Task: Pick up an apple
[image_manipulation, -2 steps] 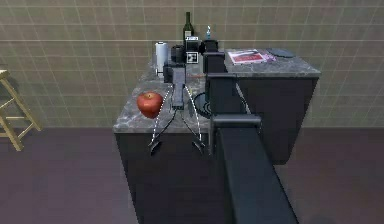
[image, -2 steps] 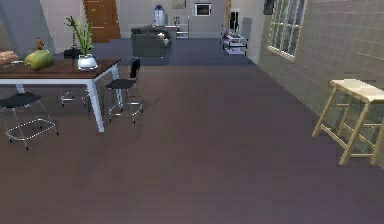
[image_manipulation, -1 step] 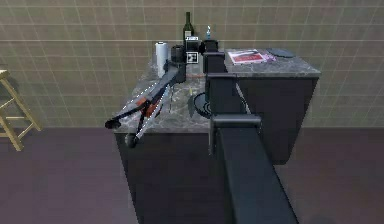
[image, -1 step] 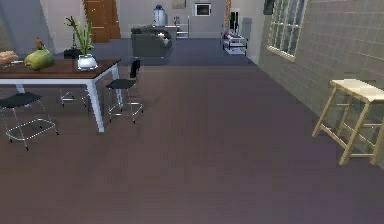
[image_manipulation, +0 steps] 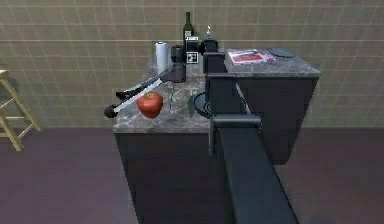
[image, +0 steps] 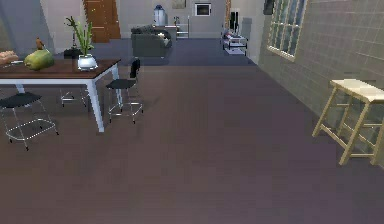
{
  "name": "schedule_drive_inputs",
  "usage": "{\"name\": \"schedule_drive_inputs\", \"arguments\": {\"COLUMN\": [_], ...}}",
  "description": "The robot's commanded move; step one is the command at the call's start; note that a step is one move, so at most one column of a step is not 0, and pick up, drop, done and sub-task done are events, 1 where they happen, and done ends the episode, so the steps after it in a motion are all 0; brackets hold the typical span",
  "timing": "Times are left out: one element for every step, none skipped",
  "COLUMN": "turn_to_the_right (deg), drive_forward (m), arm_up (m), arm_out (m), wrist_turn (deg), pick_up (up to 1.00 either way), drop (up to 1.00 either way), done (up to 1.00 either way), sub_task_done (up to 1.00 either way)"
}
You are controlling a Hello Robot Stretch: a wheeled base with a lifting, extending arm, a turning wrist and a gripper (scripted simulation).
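A red apple (image_manipulation: 151, 105) rests on the marble countertop (image_manipulation: 185, 115), near its front left corner. My arm (image_manipulation: 238, 160) rises from the bottom edge across the counter to two white marked squares. From there the gripper (image_manipulation: 124, 101) slants down and left, with its thin fingers (image_manipulation: 138, 92) ending just left of the apple. With the apple lying on the counter beside the fingers, the gripper holds nothing.
On the counter stand a white roll (image_manipulation: 160, 55), two bottles (image_manipulation: 187, 30), a red-covered book (image_manipulation: 250, 57) and a dark dish (image_manipulation: 283, 53). A wooden stool (image: 355, 115) stands by the brick wall. A dining table (image: 60, 72) with black stools (image: 124, 92) is at the forward view's left; open floor lies ahead.
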Motion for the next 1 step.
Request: {"name": "schedule_drive_inputs", "arguments": {"turn_to_the_right": [0.0], "drive_forward": [0.00], "arm_up": [0.00], "arm_out": [0.00], "wrist_turn": [45.0], "pick_up": [0.00], "drop": [0.00], "done": [0.00], "sub_task_done": [0.00]}}
